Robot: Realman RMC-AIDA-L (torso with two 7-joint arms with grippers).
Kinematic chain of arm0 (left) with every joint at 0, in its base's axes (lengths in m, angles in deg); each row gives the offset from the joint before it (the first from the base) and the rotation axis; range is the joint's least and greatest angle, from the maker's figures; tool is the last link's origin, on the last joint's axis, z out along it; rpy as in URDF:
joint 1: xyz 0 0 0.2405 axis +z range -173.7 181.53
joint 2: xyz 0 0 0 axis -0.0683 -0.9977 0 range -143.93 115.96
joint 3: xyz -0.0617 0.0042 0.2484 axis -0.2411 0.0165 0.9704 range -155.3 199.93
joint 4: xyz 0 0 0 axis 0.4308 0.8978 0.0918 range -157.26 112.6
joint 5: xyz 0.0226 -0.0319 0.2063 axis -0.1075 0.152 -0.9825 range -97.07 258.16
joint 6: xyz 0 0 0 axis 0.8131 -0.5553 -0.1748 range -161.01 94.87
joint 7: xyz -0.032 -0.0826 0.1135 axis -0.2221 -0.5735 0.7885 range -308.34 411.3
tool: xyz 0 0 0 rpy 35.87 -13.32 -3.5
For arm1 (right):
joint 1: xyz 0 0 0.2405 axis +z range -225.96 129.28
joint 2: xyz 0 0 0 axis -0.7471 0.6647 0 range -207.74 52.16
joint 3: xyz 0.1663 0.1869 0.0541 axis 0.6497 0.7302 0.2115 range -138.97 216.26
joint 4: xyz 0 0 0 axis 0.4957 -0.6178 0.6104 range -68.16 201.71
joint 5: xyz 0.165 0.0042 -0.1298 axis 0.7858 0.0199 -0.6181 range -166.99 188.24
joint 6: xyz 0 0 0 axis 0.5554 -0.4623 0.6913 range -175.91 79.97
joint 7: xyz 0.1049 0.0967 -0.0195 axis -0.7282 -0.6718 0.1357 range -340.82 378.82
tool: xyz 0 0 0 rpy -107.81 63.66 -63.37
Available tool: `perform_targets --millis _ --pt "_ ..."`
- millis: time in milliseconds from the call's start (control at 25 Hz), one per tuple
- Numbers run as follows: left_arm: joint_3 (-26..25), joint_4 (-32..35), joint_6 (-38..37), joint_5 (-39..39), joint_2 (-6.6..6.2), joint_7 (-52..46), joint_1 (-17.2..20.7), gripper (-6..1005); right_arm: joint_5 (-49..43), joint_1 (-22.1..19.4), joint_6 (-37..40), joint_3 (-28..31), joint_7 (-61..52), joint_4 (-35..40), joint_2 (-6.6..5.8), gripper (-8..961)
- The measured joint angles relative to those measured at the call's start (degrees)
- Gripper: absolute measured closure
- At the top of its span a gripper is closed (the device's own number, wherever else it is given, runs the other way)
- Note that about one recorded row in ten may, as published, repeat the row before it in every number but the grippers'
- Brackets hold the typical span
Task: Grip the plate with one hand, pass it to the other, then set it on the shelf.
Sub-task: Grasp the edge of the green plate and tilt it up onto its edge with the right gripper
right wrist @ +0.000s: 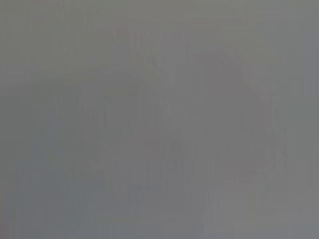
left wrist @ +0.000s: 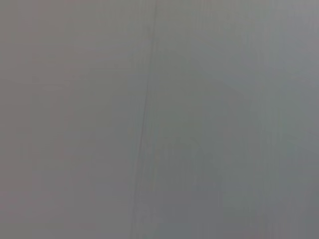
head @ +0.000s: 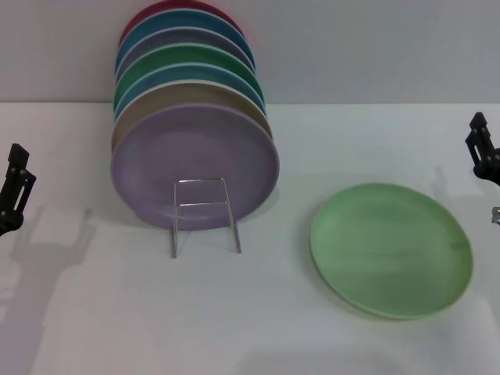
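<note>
The pale mint-green plate (head: 391, 248) lies flat on the white table, right of centre. The silver wire rack (head: 205, 215) stands left of centre, its upright loop in front. My left gripper (head: 14, 191) is at the far left edge, above the table and far from the plate. My right gripper (head: 484, 148) is at the far right edge, a little beyond and to the right of the plate, not touching it. Both wrist views show only plain grey, with no plate or fingers.
Several plates stand on edge in the rack, a lavender one (head: 195, 160) in front, then tan, blue, darker green (head: 187, 58) and red behind. A grey wall rises behind the table (head: 258, 328).
</note>
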Motion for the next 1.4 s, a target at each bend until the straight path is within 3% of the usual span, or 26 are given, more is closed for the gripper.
perform_targets --millis 40,80,160,240,280,400,440,480,600,640,680,840,880,1040,1200,1240,1400 --pt "-0.02 0.00 0.01 0.00 0.00 0.00 0.01 213 -0.02 -1.68 -7.04 3.16 3.56 -5.67 -1.39 387" --pt "-0.03 -0.01 0.03 0.01 0.00 -0.01 0.04 213 -0.02 -1.68 -7.04 3.16 3.56 -5.67 -1.39 387" --pt "-0.01 -0.02 0.08 0.01 0.00 -0.02 0.07 214 -0.04 -3.59 -15.59 7.70 7.93 -11.17 -1.82 387" --pt "0.04 -0.02 0.11 0.02 0.00 -0.03 0.14 214 -0.10 -6.76 -30.87 16.50 14.64 -18.52 -0.91 387" --pt "0.04 -0.02 0.11 0.02 0.00 -0.03 0.14 214 -0.10 -6.76 -30.87 16.50 14.64 -18.52 -0.91 387" --pt "0.04 -0.03 0.13 -0.03 0.00 -0.05 0.23 214 -0.25 -9.58 -46.25 26.41 21.21 -24.43 1.66 387" --pt "0.07 -0.07 0.15 -0.17 -0.01 -0.06 0.29 214 -0.92 -10.47 -58.09 34.32 24.43 -27.43 3.92 388" --pt "0.07 -0.07 0.15 -0.17 -0.01 -0.06 0.29 214 -0.92 -10.47 -58.09 34.32 24.43 -27.43 3.92 388" --pt "0.12 -0.12 0.16 -0.30 0.00 -0.06 0.32 214 -5.28 -10.33 -76.50 46.91 25.83 -31.57 7.36 388" --pt "0.13 -0.12 0.17 -0.34 -0.01 -0.06 0.21 214 -8.59 -9.65 -87.03 52.46 24.44 -33.98 8.11 388" --pt "0.13 -0.12 0.17 -0.34 -0.01 -0.06 0.21 214 -8.59 -9.65 -87.03 52.46 24.44 -33.98 8.11 388" --pt "0.13 0.01 0.17 -0.34 0.00 0.07 -0.06 213 -14.91 -7.10 -105.31 61.29 18.70 -40.47 7.84 389" --pt "0.13 0.01 0.17 -0.34 0.00 0.07 -0.06 213 -14.91 -7.10 -105.31 61.29 18.70 -40.47 7.84 388" --pt "-0.01 -0.06 0.16 -0.22 -0.09 0.00 -0.48 213 -22.87 -0.90 -122.23 69.07 14.16 -43.56 7.83 387" --pt "-0.09 -0.12 0.16 -0.09 -0.08 0.00 -0.71 213 -25.83 3.45 -129.37 73.37 13.42 -41.31 7.63 387" --pt "-0.29 -0.12 0.17 -0.08 -0.05 0.00 -0.85 213 -28.35 6.74 -133.31 76.26 13.16 -38.87 7.62 387" --pt "-0.48 -0.13 0.16 -0.05 -0.05 -0.01 -0.94 214 -31.97 10.59 -137.67 79.77 13.06 -35.32 7.51 388"
